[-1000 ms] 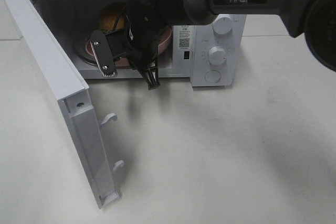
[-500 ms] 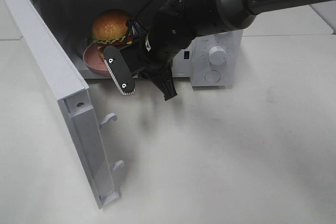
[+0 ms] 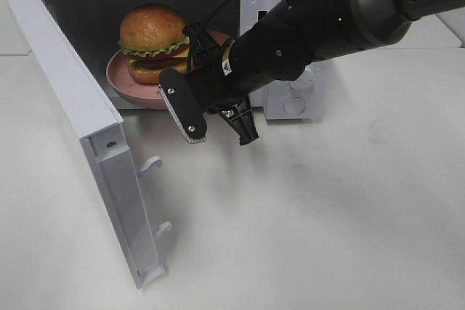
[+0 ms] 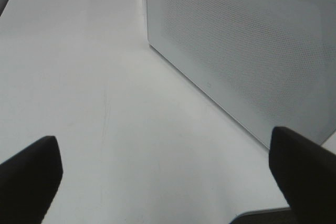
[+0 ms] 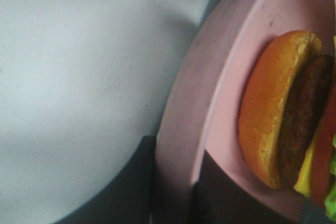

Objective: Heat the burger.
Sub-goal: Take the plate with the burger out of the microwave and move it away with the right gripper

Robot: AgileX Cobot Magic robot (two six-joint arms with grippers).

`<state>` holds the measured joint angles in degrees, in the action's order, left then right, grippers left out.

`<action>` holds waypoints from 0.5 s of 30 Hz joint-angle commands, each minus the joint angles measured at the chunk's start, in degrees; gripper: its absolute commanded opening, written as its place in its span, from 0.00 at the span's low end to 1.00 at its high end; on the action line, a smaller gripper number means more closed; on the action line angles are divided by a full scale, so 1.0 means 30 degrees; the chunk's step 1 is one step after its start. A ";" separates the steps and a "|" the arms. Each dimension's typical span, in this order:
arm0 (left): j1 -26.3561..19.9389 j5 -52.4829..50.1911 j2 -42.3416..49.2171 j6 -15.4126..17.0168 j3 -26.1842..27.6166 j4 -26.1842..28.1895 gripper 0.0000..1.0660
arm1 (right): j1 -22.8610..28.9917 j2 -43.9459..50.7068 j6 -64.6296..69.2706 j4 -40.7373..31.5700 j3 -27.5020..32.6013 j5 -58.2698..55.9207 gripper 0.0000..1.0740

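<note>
Grips the rim of the pink plate [image 3: 123, 81] with the right gripper [image 5: 174, 198], one dark finger on each side of the rim. Carries the burger [image 3: 152, 33] upright on that plate, in the mouth of the white microwave [image 3: 301, 103], door [image 3: 65, 85] swung wide. Holds the left gripper [image 4: 165, 182] fully open and empty above the white table [image 3: 327, 215], beside a perforated white panel [image 4: 247, 51]. Shows "Pi" in white letters on the right arm [image 3: 341, 19]; small wrist label too tiny to read.

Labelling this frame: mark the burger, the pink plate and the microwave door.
burger [image 3: 151, 25]: exterior high view, on the top bun's dome.
pink plate [image 3: 120, 81]: exterior high view, on its bare left rim.
microwave door [image 3: 62, 70]: exterior high view, on the open door's inner face.
</note>
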<state>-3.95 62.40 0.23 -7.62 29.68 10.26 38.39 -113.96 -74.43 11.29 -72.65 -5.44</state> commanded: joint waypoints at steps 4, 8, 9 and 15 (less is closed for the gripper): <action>-0.0095 -0.0267 0.0153 0.0115 0.0000 0.0115 0.95 | -0.0344 0.2177 -0.2578 -0.1986 0.2005 0.2082 0.00; -0.0095 -0.0267 0.0153 0.0115 0.0000 0.0115 0.95 | -0.0344 0.2712 -0.3228 -0.2769 0.2655 0.2158 0.00; -0.0095 -0.0267 0.0153 0.0115 0.0000 0.0115 0.95 | -0.0344 0.3113 -0.3514 -0.3209 0.3113 0.2158 0.00; -0.0095 -0.0267 0.0153 0.0115 0.0000 0.0115 0.95 | -0.0306 0.4488 -0.3552 -0.3228 0.4756 0.2311 0.00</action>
<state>-3.95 62.40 0.23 -7.62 29.68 10.26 38.10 -103.65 -85.89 2.98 -59.99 -2.52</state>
